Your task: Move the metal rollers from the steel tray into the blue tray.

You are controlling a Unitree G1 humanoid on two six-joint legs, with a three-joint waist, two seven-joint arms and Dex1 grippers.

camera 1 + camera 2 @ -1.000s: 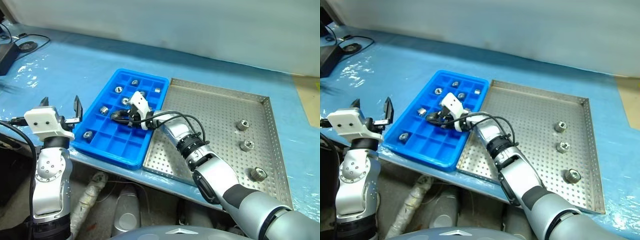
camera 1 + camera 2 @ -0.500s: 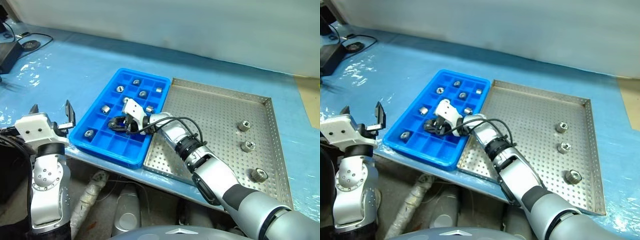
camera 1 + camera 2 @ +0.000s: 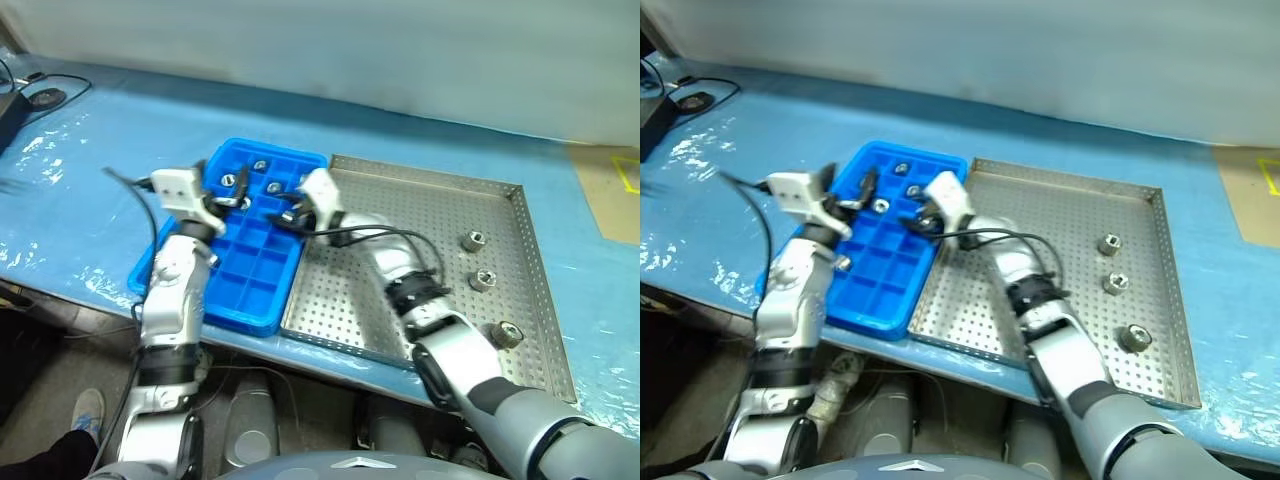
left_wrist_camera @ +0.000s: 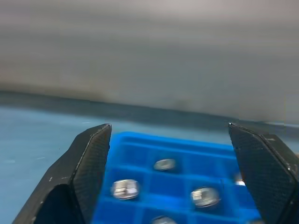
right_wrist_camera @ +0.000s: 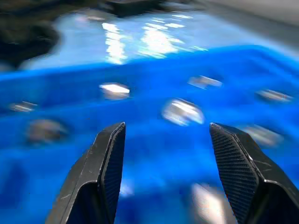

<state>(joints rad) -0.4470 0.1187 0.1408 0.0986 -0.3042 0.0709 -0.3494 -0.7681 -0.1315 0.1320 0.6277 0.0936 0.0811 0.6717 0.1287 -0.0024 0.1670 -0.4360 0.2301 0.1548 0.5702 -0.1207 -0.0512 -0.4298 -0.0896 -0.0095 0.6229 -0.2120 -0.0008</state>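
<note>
Both pincers released and empty over the blue tray point(image 3: 262, 262), left pincer point(image 3: 228, 187), right pincer point(image 3: 291, 205), three metal rollers point(image 3: 484, 279) in the steel tray point(image 3: 350, 310) at right

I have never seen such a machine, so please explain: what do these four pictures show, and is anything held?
It is a two-armed robot sorting parts. Two pictures come from cameras on its head, looking down; the other two come from a camera on each wrist, looking along that tool's two black fingers. On the table lie a blue tray with roller-filled compartments and a steel tray with three metal rollers left. The left tool and right tool hover over the blue tray. Both are open; nothing is held.
</note>
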